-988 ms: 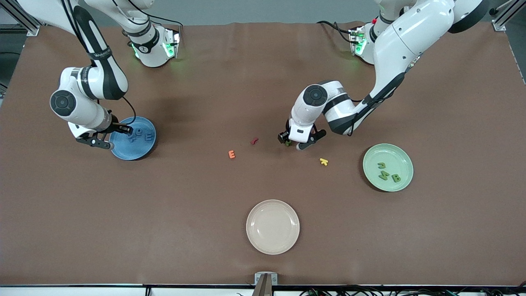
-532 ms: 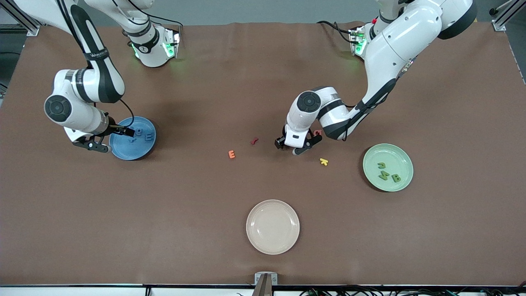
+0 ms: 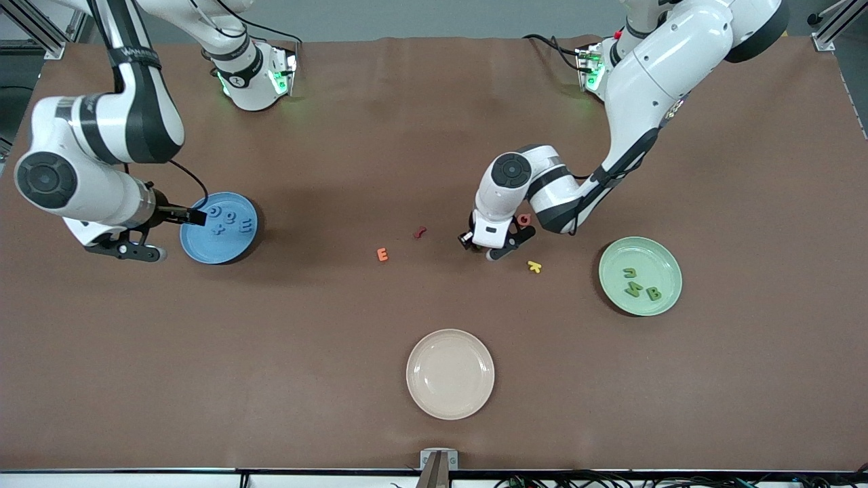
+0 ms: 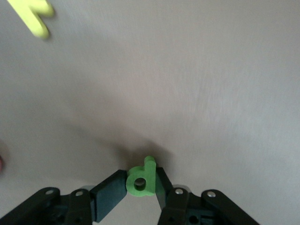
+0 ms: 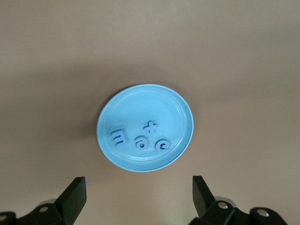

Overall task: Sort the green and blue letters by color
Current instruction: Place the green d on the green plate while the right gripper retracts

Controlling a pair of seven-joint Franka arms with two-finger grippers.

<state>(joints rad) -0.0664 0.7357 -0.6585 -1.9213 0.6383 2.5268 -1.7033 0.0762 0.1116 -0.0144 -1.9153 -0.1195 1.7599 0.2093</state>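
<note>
Since earlier, right gripper [image 3: 139,242] has lifted off the blue plate [image 3: 218,245], jaws apart; left gripper [image 4: 140,185] clamps the green letter [image 4: 141,178], bound next for the green plate [image 3: 668,263].

The yellow letter [image 4: 32,15] was blurred and cut off by the left wrist view's edge, so its shape stayed unreadable.

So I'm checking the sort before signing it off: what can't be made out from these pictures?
- Green letter P: the front view hides it under the left gripper; only the left wrist view shows it pinched.
- Red letter: in the front view the left arm covers part of it, so its shape is unclear.
- Yellow letter: blurred and cut by the left wrist view's edge.
- Right gripper: open; the right wrist view's edge crops its body.
</note>
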